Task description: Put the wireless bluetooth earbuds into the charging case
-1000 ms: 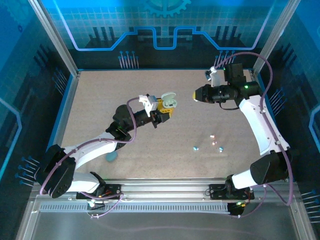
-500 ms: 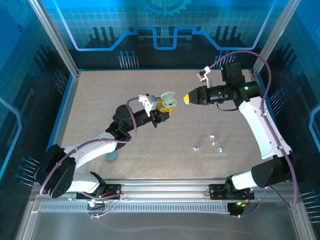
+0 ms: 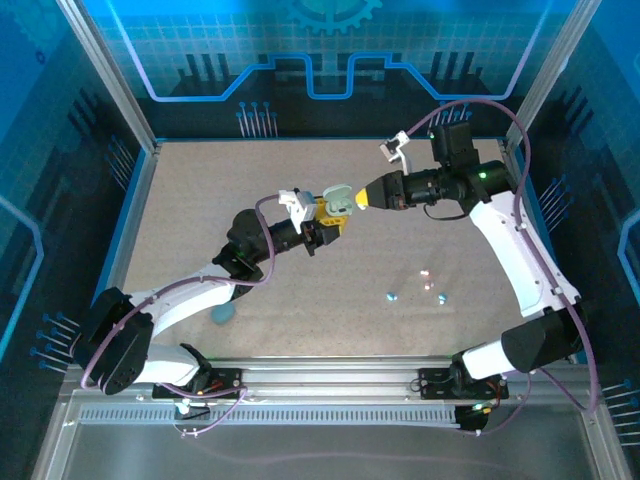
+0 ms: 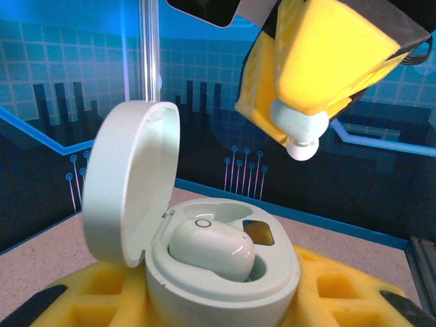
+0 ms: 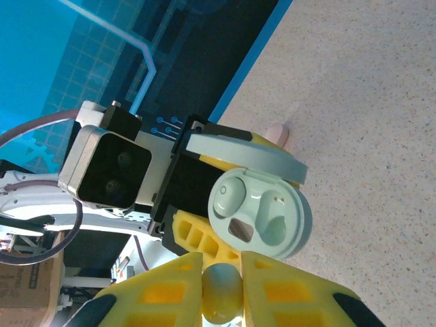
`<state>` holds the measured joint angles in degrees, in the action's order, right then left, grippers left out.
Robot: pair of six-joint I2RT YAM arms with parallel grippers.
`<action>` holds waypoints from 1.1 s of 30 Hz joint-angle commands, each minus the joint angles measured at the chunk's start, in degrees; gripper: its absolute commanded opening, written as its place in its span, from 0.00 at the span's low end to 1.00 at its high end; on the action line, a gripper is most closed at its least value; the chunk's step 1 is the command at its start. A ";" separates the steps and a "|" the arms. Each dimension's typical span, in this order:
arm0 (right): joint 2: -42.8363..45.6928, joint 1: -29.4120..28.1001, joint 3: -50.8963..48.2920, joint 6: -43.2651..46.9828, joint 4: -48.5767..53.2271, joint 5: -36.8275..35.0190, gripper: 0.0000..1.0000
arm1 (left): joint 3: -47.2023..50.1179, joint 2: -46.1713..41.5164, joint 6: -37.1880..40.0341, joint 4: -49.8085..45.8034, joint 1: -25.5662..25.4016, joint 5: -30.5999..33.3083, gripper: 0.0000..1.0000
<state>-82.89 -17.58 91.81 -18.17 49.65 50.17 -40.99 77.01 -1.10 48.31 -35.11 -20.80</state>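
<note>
My left gripper [image 3: 328, 218] is shut on the pale green charging case [image 3: 337, 197], held up above the table with its lid [image 4: 133, 180] open. One whitish earbud [image 4: 211, 246] sits in the left socket; the other socket [image 5: 276, 221] is empty. My right gripper [image 3: 362, 197] is shut on a pale earbud [image 5: 221, 293], pinched between its yellow pads [image 5: 293, 296]. That earbud [image 4: 297, 135] hangs just above and to the right of the case's open mouth, a short gap away.
Four loose earbuds lie on the table at front right: two blue ones and two pinkish ones [image 3: 424, 272]. A pale blue oval case [image 3: 222, 313] lies beside the left arm. Blue walls enclose the table.
My right gripper has swung left with its earbud, from near the back right to just beside the open case. The left arm and the case have stayed put.
</note>
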 commanded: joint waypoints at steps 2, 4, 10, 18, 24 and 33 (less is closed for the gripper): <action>-0.67 -1.83 2.41 -0.51 -0.53 0.69 0.19 | -1.53 0.81 1.08 1.26 -0.35 -1.87 0.36; -0.69 -2.00 2.49 -0.61 -0.52 0.35 0.19 | -1.62 0.86 1.03 1.27 -0.33 -2.21 0.36; -1.13 -2.26 2.66 -0.89 -0.69 0.00 0.19 | -1.80 0.91 0.84 1.24 -0.35 -3.20 0.36; -1.65 -2.63 2.94 -1.23 -1.22 0.02 0.19 | -2.47 0.98 0.91 0.40 -0.31 -4.12 0.36; -2.61 -2.80 3.01 -1.10 -0.91 -0.50 0.19 | -2.64 1.17 0.60 0.73 -0.36 -4.49 0.36; -4.51 -3.20 2.85 -0.80 -0.25 -2.01 0.19 | -2.72 1.03 -0.18 1.56 -0.32 -4.85 0.36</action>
<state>-86.85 -19.88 93.27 -19.05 48.62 48.86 -41.87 77.84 -1.17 47.88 -35.11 -23.86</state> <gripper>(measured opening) 0.191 0.372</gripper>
